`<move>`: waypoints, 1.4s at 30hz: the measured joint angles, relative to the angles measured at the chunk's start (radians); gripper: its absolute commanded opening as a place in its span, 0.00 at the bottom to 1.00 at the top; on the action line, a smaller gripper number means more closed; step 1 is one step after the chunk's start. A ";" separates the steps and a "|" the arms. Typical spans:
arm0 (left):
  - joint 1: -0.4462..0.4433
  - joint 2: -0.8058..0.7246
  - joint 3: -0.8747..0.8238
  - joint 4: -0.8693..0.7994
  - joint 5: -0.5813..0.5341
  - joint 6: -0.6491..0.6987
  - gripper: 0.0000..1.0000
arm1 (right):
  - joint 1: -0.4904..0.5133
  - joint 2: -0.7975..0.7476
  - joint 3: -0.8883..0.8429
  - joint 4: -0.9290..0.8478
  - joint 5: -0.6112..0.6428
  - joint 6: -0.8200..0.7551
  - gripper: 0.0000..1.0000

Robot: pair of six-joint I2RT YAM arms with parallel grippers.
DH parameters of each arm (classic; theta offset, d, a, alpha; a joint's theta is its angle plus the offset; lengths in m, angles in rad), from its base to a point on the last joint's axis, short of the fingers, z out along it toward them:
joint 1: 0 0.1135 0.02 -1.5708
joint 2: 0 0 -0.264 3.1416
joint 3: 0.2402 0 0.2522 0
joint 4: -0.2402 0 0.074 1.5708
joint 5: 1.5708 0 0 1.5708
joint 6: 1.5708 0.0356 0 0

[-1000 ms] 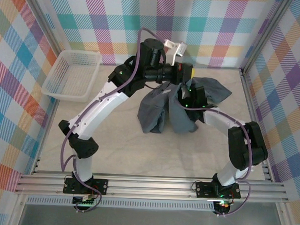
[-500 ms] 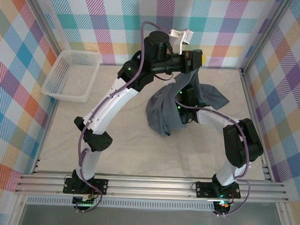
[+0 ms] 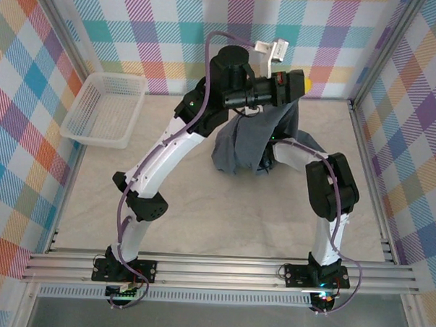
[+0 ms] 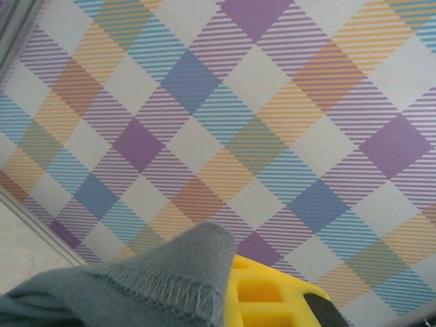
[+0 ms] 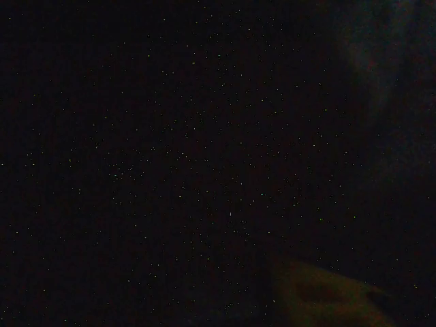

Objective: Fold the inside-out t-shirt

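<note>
The inside-out t-shirt [image 3: 248,143] is dark slate grey and hangs in a bunched drape at the back middle of the table, its lower end resting on the surface. My left gripper [image 3: 301,85] is raised high near the back wall and shut on the shirt's top edge. In the left wrist view, a stitched hem corner of the shirt [image 4: 150,286] lies over a yellow finger [image 4: 272,296]. My right arm [image 3: 325,186] reaches in under the hanging cloth, which hides its gripper. The right wrist view is almost black, so I cannot make out the jaws there.
A white mesh basket [image 3: 104,108] stands at the back left of the table. Checked walls close in the back and both sides, with metal rails [image 3: 364,141] along the edges. The pale tabletop [image 3: 223,214] lies in front of the shirt.
My left gripper has risen and moved right toward the back wall, pulling the shirt up from a spread heap into a narrow hanging drape. The right arm has swung in further under the cloth.
</note>
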 measured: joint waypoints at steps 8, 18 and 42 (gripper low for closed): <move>-0.053 -0.003 0.005 0.028 0.029 0.060 0.00 | 0.000 0.049 0.300 -0.191 0.124 0.020 0.81; -0.112 -0.106 0.005 -0.130 0.041 0.377 0.00 | 0.000 0.307 0.431 -0.481 0.181 -0.148 0.89; 0.037 -0.271 -0.181 -0.301 -0.420 0.531 0.00 | 0.057 0.041 0.111 -0.478 0.031 -0.267 0.00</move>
